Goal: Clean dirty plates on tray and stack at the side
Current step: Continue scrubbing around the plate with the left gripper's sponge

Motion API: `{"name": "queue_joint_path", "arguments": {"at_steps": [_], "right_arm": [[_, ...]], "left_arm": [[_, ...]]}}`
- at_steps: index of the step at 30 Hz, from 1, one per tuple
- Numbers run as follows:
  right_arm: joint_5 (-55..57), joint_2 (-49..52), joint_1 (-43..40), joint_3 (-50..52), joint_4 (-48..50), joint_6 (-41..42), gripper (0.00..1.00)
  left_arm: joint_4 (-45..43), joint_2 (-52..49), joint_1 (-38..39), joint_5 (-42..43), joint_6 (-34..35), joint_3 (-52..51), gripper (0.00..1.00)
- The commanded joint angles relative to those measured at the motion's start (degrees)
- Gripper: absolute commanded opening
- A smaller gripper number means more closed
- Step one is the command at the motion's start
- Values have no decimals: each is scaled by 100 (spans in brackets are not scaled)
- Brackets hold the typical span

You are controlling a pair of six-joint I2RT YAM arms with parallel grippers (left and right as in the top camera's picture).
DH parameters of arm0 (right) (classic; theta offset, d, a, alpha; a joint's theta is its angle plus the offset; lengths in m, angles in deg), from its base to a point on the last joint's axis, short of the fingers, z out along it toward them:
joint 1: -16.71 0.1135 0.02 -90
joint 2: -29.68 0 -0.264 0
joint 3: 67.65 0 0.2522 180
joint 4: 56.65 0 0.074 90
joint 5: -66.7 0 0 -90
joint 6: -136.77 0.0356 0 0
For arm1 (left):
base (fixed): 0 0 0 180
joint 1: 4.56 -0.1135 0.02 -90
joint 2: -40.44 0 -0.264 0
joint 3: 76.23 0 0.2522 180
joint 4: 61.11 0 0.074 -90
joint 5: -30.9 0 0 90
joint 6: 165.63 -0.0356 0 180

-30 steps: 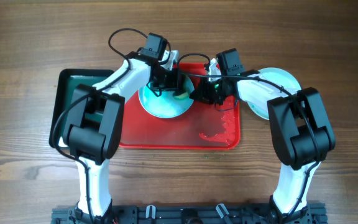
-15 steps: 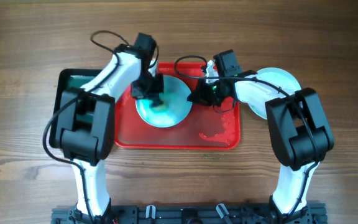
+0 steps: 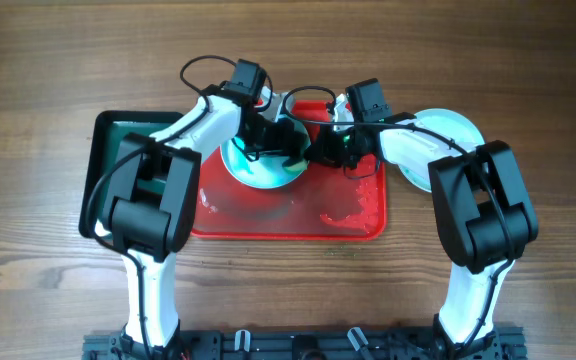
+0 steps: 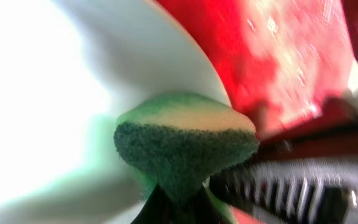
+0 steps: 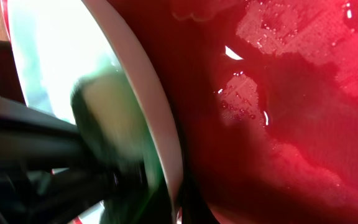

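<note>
A pale aqua plate [image 3: 258, 168] sits tilted at the back of the red tray [image 3: 268, 222]. My left gripper [image 3: 284, 140] is shut on a green and yellow sponge [image 4: 185, 146] pressed against the plate's face [image 4: 55, 93] near its right side. My right gripper [image 3: 318, 152] is shut on the plate's right rim [image 5: 151, 118] and holds it up off the tray floor [image 5: 284, 124]. The sponge also shows blurred in the right wrist view [image 5: 107, 112]. Another pale plate [image 3: 456, 125] lies on the table right of the tray, partly under my right arm.
A black-rimmed dark green tray [image 3: 118, 135] lies left of the red tray, partly under my left arm. Wet foam [image 3: 353, 215] lies on the red tray's right front part. Bare wooden table [image 3: 48, 60] surrounds the trays.
My left gripper swept with the sponge from the plate's left side back to its right side. The right gripper kept its hold on the rim.
</note>
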Motion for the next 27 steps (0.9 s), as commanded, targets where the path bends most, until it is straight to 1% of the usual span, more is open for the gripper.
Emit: {"name": "queue_joint_path", "arguments": {"at_steps": [1,4,7,9,10,11,12,13,15,16,19,20,22,24,25,27], "right_arm": [[-7,151,11,96,-114,-37,5],[-7,151,11,96,-111,-35,4],[-7,151,11,96,-111,-35,4],[-7,151,11,96,-111,-39,4],[-7,151,11,96,-114,-39,4],[-7,151,11,96,-111,-37,4],[-7,151,11,96,-109,-37,4],[-7,151,11,96,-105,-35,4],[-7,151,11,96,-90,-33,4],[-7,151,11,96,-90,-33,4],[-7,151,11,96,-92,-33,5],[-7,151,11,96,-92,-33,4],[-7,151,11,96,-92,-33,4],[-7,151,11,96,-92,-33,4],[-7,151,11,96,-92,-33,4],[-7,151,11,96,-94,-35,4]], "left_arm": [[-28,-240,-105,-4535,1655,-55,4],[350,-240,-105,-5718,2028,-55,4],[942,-240,-98,-5788,2109,-55,4],[1453,-240,-87,-5600,2146,-55,4],[1738,-240,-87,-5309,2061,-55,4],[2031,-240,-87,-4789,1685,-55,4],[2328,-240,-87,-4085,1174,-55,4],[2520,-240,-87,-3591,815,-55,4],[2889,-240,-87,-2398,-109,-55,4],[3045,-240,-87,-1733,-684,-55,4],[3281,-240,-87,-13,-2068,-55,4],[3263,-240,-87,457,-2415,-52,4],[3049,-240,-87,721,-2492,-52,4],[2634,-240,-87,820,-2457,-52,4],[2413,-240,-87,817,-2297,-52,4],[1790,-240,-90,807,-1753,-52,4]]}}
